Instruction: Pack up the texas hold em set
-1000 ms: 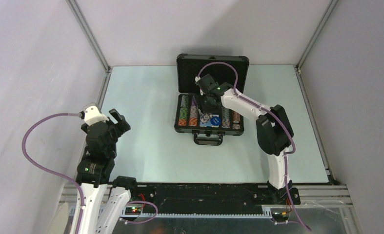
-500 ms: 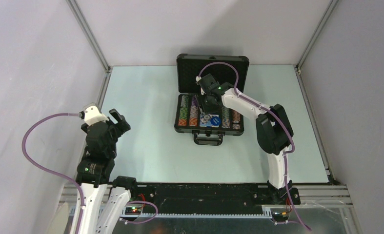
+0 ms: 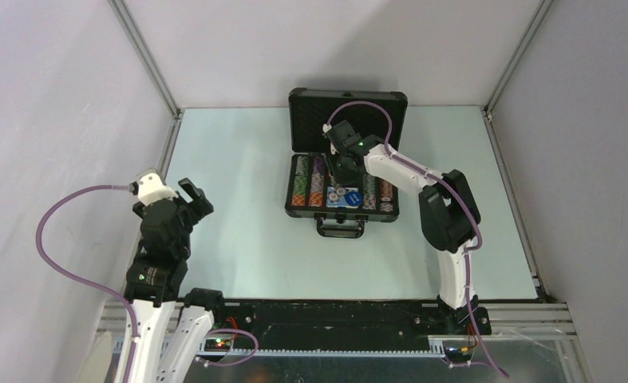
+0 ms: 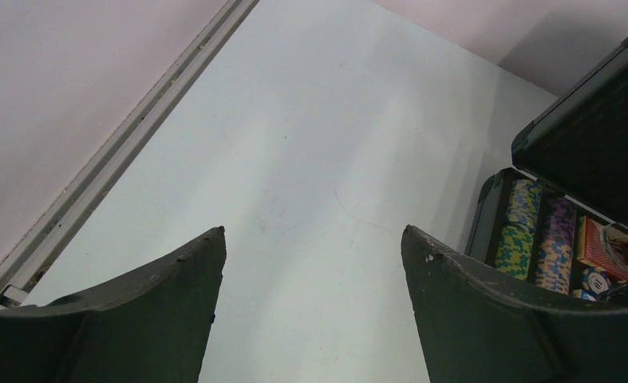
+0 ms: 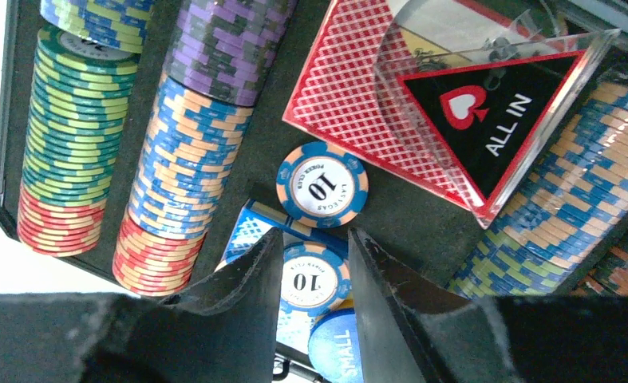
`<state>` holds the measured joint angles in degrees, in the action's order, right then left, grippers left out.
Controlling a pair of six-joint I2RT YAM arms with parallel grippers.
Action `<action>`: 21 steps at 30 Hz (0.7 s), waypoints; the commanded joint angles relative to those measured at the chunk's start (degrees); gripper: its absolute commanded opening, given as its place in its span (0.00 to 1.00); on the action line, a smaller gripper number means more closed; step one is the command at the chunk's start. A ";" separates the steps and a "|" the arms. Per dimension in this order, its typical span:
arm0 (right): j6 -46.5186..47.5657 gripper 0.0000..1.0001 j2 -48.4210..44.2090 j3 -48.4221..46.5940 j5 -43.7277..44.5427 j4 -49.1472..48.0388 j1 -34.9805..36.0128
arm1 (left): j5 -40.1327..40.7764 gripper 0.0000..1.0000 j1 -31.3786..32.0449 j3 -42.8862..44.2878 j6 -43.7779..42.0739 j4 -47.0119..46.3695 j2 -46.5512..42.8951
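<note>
poker case layout

briefcase [image 3: 306,120] is at the far middle of the table [image 3: 238,199], lid standing up at the back. inside, chip rows [image 5: 67,136] run down the left and right sides, card deck [image 5: 342,104] in the middle slot, triangular marker [image 5: 486,112] lying partly on it, two loose chips [image 5: 321,182] just in front of the deck.

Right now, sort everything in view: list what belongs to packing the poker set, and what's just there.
Belongs to the job:
black briefcase, chip rows, red card deck, ALL IN marker, loose 10 chip, blue SMALL button.

Just there:
table, grey walls, left pincer, open over bare table.
</note>
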<state>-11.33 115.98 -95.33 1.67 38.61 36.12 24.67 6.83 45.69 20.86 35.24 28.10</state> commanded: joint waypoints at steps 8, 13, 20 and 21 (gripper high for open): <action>0.69 0.54 0.90 -3.20 1.64 -0.46 0.10 | -0.29 0.86 -0.50 -0.49 -1.44 -1.38 -0.24; 0.05 0.54 1.45 -3.34 1.74 -0.42 0.35 | -0.28 0.86 -0.47 -0.43 -1.44 -1.32 -0.24; -0.77 0.57 5.04 -6.78 2.84 1.73 1.00 | -0.36 0.86 -0.42 -0.44 -1.46 -1.31 -0.24; -0.86 0.57 5.35 -7.32 3.56 1.91 1.24 | -0.33 0.86 -0.48 -0.43 -1.49 -1.32 -0.28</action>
<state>-11.79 119.09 -99.24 2.79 39.11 36.58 24.67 6.83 45.69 20.84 35.24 28.10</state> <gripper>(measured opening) 0.567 0.858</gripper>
